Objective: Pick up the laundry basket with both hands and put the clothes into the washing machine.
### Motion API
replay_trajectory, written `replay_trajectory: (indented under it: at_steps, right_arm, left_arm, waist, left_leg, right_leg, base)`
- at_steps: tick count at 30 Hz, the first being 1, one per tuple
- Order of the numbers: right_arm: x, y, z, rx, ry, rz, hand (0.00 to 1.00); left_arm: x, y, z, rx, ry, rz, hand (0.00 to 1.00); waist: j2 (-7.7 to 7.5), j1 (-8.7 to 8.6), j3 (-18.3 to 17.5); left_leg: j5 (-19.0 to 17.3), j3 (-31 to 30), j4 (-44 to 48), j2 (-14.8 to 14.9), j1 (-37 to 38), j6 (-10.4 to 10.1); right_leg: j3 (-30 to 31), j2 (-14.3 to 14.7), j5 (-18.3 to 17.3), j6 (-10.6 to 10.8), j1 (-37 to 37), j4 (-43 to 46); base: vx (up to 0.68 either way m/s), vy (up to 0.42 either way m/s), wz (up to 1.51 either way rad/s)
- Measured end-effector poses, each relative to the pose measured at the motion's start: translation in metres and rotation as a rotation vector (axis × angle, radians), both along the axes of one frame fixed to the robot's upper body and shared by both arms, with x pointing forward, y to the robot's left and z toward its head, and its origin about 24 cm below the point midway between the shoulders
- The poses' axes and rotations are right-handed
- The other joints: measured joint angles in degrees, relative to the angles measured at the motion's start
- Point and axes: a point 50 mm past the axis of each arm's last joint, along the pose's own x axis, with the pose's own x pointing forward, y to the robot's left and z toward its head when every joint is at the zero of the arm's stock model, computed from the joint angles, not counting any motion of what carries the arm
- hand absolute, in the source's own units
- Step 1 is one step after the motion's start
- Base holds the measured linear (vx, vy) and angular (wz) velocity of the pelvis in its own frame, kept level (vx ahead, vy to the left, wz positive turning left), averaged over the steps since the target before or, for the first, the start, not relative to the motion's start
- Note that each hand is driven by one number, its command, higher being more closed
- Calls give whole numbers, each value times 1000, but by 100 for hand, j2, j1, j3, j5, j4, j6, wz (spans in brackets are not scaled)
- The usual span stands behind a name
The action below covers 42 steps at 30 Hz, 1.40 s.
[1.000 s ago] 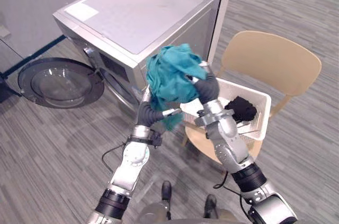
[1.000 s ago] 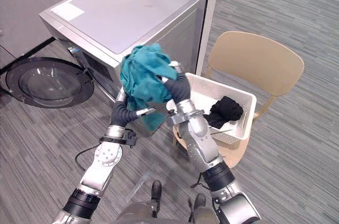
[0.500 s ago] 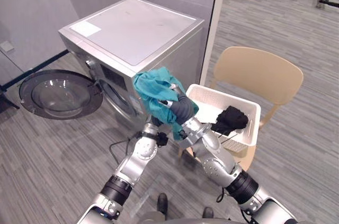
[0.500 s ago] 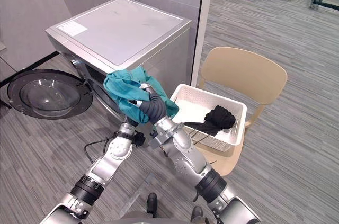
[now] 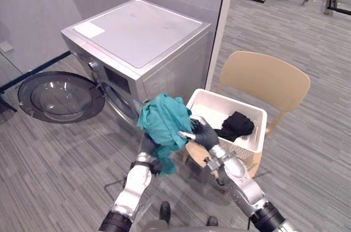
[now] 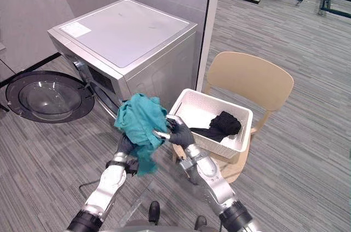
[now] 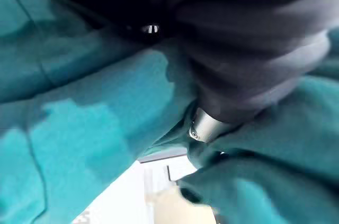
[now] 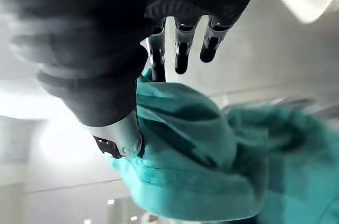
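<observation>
Right robot hand (image 5: 204, 134), frame centre: fingers near straight, thumb against teal garment (image 5: 162, 119), pressing rather than wrapping. Left robot hand (image 5: 147, 147) sat under same bundle, grip unreadable. Judgement: let right hand release bundle, keep it in left hand, swing up-left into washing machine (image 5: 137, 34) opening past open door (image 5: 60, 89), mind dangling tail. Garment hung left of right hand, just left of basket (image 6: 219, 145) and clear of it. Black garment (image 5: 237, 125) lay in basket.
</observation>
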Motion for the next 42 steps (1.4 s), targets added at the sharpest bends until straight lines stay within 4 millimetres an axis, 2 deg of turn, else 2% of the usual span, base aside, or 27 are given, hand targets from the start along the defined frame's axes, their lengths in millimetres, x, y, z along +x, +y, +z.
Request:
replay_trajectory:
  at_steps: [3, 5, 7, 8, 10, 11, 12, 14, 15, 17, 18, 19, 20, 21, 22, 24, 26, 27, 30, 33, 34, 35, 36, 37, 38, 40, 42]
  right_arm:
    - [-6, -24, -29, -267, 35, -80, 0]
    - [-8, -31, -42, -408, 49, -94, 0]
    - [-10, -37, -56, -504, 83, -112, 0]
    - [-12, -46, -68, -570, 125, -136, 0]
    - [-21, -62, -89, -647, 223, -172, 0]
    - [-26, -70, -98, -674, 282, -188, 0]
    - [-27, -72, -102, -675, 311, -203, 0]
    - [-29, -67, -115, -632, 398, -235, 0]
    - [-29, -65, -116, -617, 414, -247, 0]
    - [-32, -66, -122, -577, 475, -290, 0]
    - [-33, -67, -123, -579, 483, -294, 0]
    - [-36, -68, -125, -585, 496, -306, 0]
    - [-38, -68, -126, -586, 501, -307, 0]
    - [-40, -67, -127, -583, 508, -306, 0]
    - [-41, -66, -128, -570, 513, -309, 0]
    - [-40, -66, -127, -554, 517, -318, 0]
    - [-39, -67, -126, -540, 514, -330, 0]
    - [-39, -66, -126, -536, 514, -329, 0]
    - [-37, -66, -125, -527, 511, -333, 0]
    - [-37, -65, -124, -521, 509, -329, 0]
    - [-36, -65, -123, -521, 504, -329, 0]
    - [-34, -64, -122, -519, 497, -327, 0]
    - [-32, -64, -121, -518, 490, -328, 0]
    - [-29, -64, -118, -518, 474, -329, 0]
    - [-27, -62, -115, -511, 459, -326, 0]
    - [-25, -63, -114, -503, 456, -333, 0]
    - [-23, -67, -113, -504, 454, -351, 0]
  left_arm:
    - [-16, 9, -21, -64, 108, 41, 100]
    - [-25, 14, -29, -95, 151, 75, 100]
    - [-32, 19, -39, -112, 200, 110, 100]
    - [-35, 19, -44, -129, 226, 136, 100]
    - [-38, 21, -47, -149, 237, 171, 100]
    - [-40, 23, -49, -148, 245, 179, 100]
    - [-40, 25, -50, -144, 252, 186, 100]
    - [-46, 39, -57, -119, 287, 227, 100]
    - [-49, 42, -59, -112, 303, 236, 100]
    - [-61, 39, -69, -120, 368, 240, 100]
    - [-64, 37, -70, -127, 377, 235, 100]
    - [-68, 36, -72, -126, 392, 224, 100]
    - [-67, 36, -72, -123, 391, 222, 100]
    - [-64, 38, -71, -114, 384, 217, 100]
    - [-62, 38, -69, -108, 379, 210, 100]
    - [-60, 38, -68, -102, 374, 200, 100]
    - [-54, 35, -66, -103, 360, 185, 100]
    - [-48, 33, -64, -104, 346, 173, 100]
    - [-39, 29, -60, -102, 323, 147, 100]
    - [-44, 26, -62, -80, 340, 107, 100]
    - [-48, 25, -65, -71, 355, 93, 100]
    - [-52, 26, -66, -65, 367, 92, 100]
    - [-54, 25, -67, -66, 372, 92, 100]
    - [-58, 25, -69, -70, 385, 92, 100]
    - [-62, 23, -72, -81, 404, 85, 100]
    - [-62, 17, -74, -99, 416, 73, 100]
    - [-57, 9, -73, -123, 404, 70, 100]
  waist:
    - [-3, 115, 163]
    - [15, 133, 191]
    - [-68, 223, 253]
    - [-88, 265, 304]
    - [-36, 234, 307]
    - [118, 200, 295]
    - [105, 180, 330]
    - [-120, 111, 451]
    - [-158, 109, 458]
    - [-239, 117, 502]
    - [-226, 108, 506]
    - [-217, 95, 507]
    - [-210, 91, 512]
    - [-209, 60, 514]
    - [-197, -56, 526]
    - [-135, -203, 575]
    - [-90, -232, 713]
    - [-119, -247, 734]
    - [-182, -291, 786]
    - [-206, -411, 801]
    - [-166, -444, 812]
    - [-127, -424, 833]
    - [-93, -408, 847]
    - [16, -351, 879]
    - [44, -250, 883]
    - [0, -207, 898]
    - [-14, -215, 914]
  left_leg:
    - [-16, -534, 187, -112, -468, -8]
    - [-96, -548, 133, -127, -629, 26]
    - [-384, 184, 97, -135, -702, 440]
    - [-423, 1150, 260, -129, -886, 510]
    - [-566, 2490, 517, -13, -908, 723]
    - [-120, 2992, 592, 120, -779, 698]
    - [-104, 2873, 624, 34, -792, 694]
    - [-166, 2443, 668, -282, -755, 770]
    - [-225, 2369, 691, -346, -729, 788]
    - [-759, 2167, 1108, -637, -603, 903]
    - [-867, 2110, 1198, -688, -540, 920]
    - [-1099, 1854, 1379, -809, -381, 972]
    - [-1179, 1770, 1437, -820, -325, 985]
    - [-1298, 1566, 1483, -825, -232, 989]
    - [-1338, 1288, 1410, -841, -50, 984]
    - [-1365, 1062, 1234, -851, 234, 936]
    - [-1402, 883, 1161, -849, 550, 868]
    - [-1452, 712, 1151, -848, 661, 785]
    - [-1534, 419, 1084, -847, 818, 648]
    - [-1942, 192, 1287, -794, 1052, 202]
    - [-2154, 224, 1719, -659, 983, 9]
    - [-2181, 516, 2885, -381, 513, -74]
    - [-2128, 675, 3420, -213, 326, -156]
    - [-1831, 997, 4500, 196, 0, -377]
    - [-1855, 1213, 5354, 597, -263, -260]
    - [-1971, 1398, 5597, 699, -417, -128]
    - [-2047, 1480, 5279, 681, -585, -32]
  right_leg:
    - [-639, -109, -385, -5, -250, 574]
    - [-1075, -209, -535, -3, -294, 732]
    - [-1482, -450, -565, -49, -287, 696]
    - [-1866, -687, -603, -20, -291, 793]
    - [-2444, -930, -733, 159, -231, 1068]
    - [-2736, -941, -838, 293, -96, 1220]
    - [-2821, -1014, -859, 326, -12, 1238]
    - [-3014, -1141, -840, 382, 371, 1094]
    - [-3057, -1194, -841, 452, 450, 1094]
    - [-3139, -1793, -1015, 770, 602, 2036]
    - [-3090, -1985, -1011, 750, 577, 2444]
    - [-2731, -2393, -910, 175, 349, 3530]
    - [-2410, -2441, -912, -199, 190, 3954]
    - [-1595, -2233, -1139, -380, -242, 4567]
    - [-828, -1798, -1398, -260, -699, 4939]
    - [-365, -1375, -1598, -149, -1203, 4874]
    - [-351, -1087, -1619, -59, -1759, 4182]
    - [-381, -928, -1412, 7, -2054, 3244]
    - [-454, -787, -746, -14, -2226, 1873]
    - [-442, -802, -256, -353, -2132, 1765]
    - [-484, -771, -32, -456, -2069, 1889]
    - [-499, -592, -31, -485, -1963, 1897]
    - [-517, -472, -60, -529, -1844, 1828]
    - [-482, -126, -79, -656, -1492, 1579]
    - [-281, 169, -132, -941, -1165, 1372]
    - [51, 310, -206, -1034, -874, 1203]
    - [365, 373, -156, -960, -569, 952]
  base:
    - [-86, -32, 94]
    - [-30, -35, 123]
    - [45, 18, 131]
    - [73, 73, 134]
    - [173, 129, 176]
    - [256, 132, 175]
    - [236, 97, 149]
    - [172, 59, 119]
    - [176, 70, 83]
    - [182, 115, 64]
    - [262, 226, 65]
    - [252, 201, 53]
    - [255, 179, 74]
    - [222, 93, 88]
    - [214, 69, 91]
    - [225, 41, 80]
    - [283, -8, 68]
    - [352, -51, 67]
    - [354, -123, 66]
    - [410, -238, 84]
    - [416, -290, 48]
    - [410, -302, 24]
    - [446, -318, -20]
    - [476, -285, -81]
    - [484, -244, -97]
    - [436, -163, -101]
    - [397, -120, -96]
